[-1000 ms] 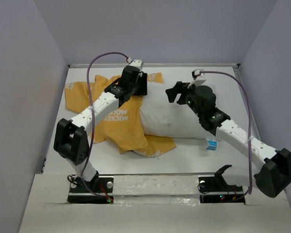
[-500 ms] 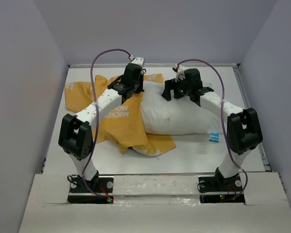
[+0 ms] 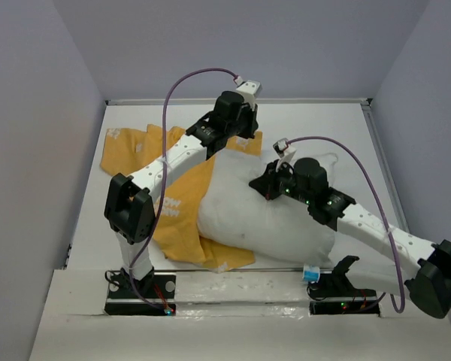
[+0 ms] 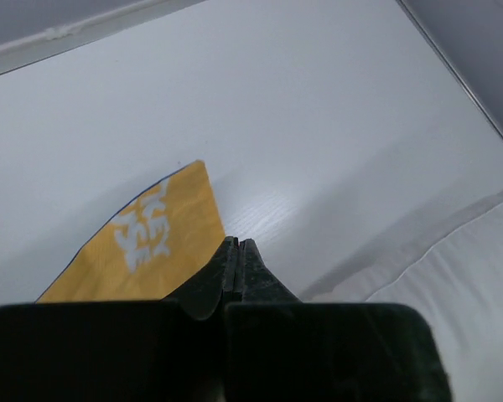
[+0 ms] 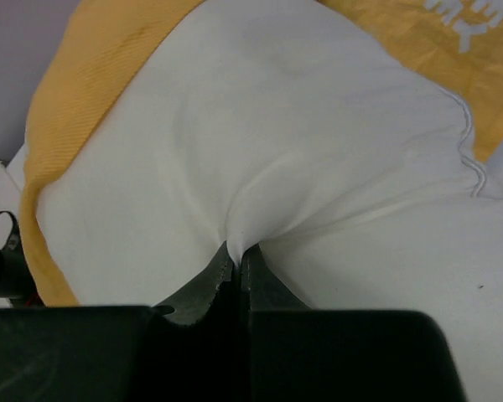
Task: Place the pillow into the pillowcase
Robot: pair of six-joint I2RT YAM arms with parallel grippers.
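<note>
The plump white pillow lies slantwise in the middle of the table, its blue tag at the near right corner. It rests on the orange-yellow pillowcase, which spreads out to the left and shows under the pillow's near edge. My right gripper is shut on a pinched fold of the pillow's top. My left gripper is shut at the pillowcase's far right corner, with nothing between its tips. A strip of pillow shows to its right.
Grey walls close in the white table on the left, far and right sides. The arms' bases and a metal rail run along the near edge. Purple cables arch above both arms.
Both grippers have shut. The right one came down onto the pillow, pinched it and dragged it nearer. The left one slid right along the pillowcase's far edge.
</note>
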